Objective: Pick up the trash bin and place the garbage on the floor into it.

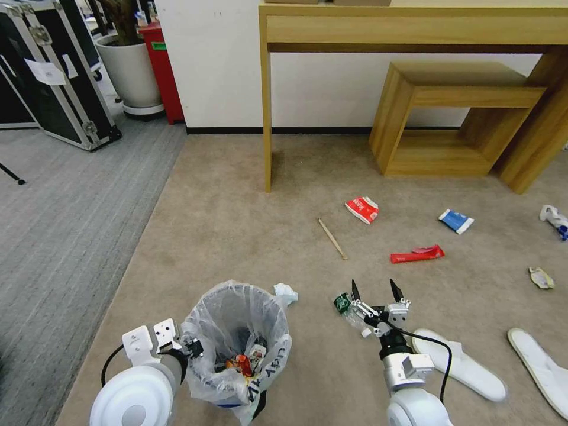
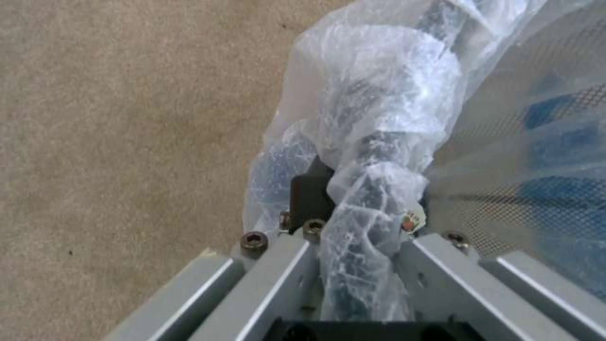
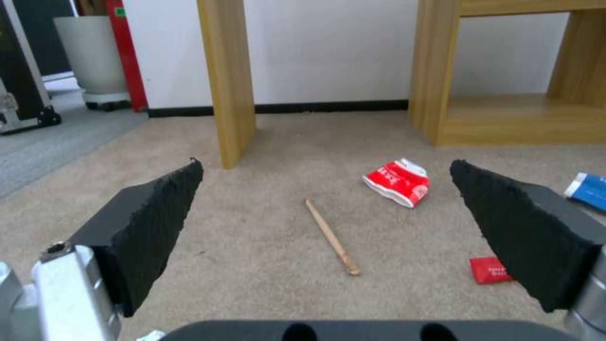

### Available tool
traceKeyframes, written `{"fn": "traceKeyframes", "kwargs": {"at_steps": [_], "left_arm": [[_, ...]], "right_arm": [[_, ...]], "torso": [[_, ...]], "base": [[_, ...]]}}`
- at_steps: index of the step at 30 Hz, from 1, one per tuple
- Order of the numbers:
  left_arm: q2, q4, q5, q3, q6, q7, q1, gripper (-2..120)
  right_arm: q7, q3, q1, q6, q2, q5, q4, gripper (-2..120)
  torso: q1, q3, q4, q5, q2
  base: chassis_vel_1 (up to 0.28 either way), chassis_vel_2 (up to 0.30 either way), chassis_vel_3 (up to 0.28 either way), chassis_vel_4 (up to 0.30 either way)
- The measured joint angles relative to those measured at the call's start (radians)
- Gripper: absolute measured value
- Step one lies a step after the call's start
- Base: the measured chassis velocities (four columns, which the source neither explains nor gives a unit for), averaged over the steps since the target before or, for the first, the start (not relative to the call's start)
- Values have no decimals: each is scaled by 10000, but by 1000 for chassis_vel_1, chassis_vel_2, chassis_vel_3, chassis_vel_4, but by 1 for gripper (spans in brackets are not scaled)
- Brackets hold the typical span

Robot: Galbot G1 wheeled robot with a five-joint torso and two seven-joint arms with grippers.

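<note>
Left end effector (image 1: 190,348) clamped on rim of small round black trash bin with crinkly white bag liner (image 1: 236,349); right end effector (image 1: 375,291) spread wide, low over beige carpet floor (image 1: 236,225); beyond it, thin wooden stick (image 1: 332,238) and red-white carton (image 1: 362,209); crushed bottle (image 1: 346,307) just beside it

White rounded arm housings, black cables, silver brackets with hex screws, black wedge-shaped claw fingers (image 3: 158,227)

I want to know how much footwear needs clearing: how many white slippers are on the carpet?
2: one slipper beside the right arm, another slipper farther right at the picture's edge.
</note>
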Motion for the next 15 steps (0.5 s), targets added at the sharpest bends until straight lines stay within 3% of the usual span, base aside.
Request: {"fn": "traceKeyframes", "kwargs": {"at_steps": [15], "left_arm": [[-93,-234,12,-252,-3,-33,275,0]], "right_arm": [[97,-73,199,201,-218,114,65,100]], "torso": [[-5,-3,0,-4,2]], "base": [[3,-2,-2,4]]}}
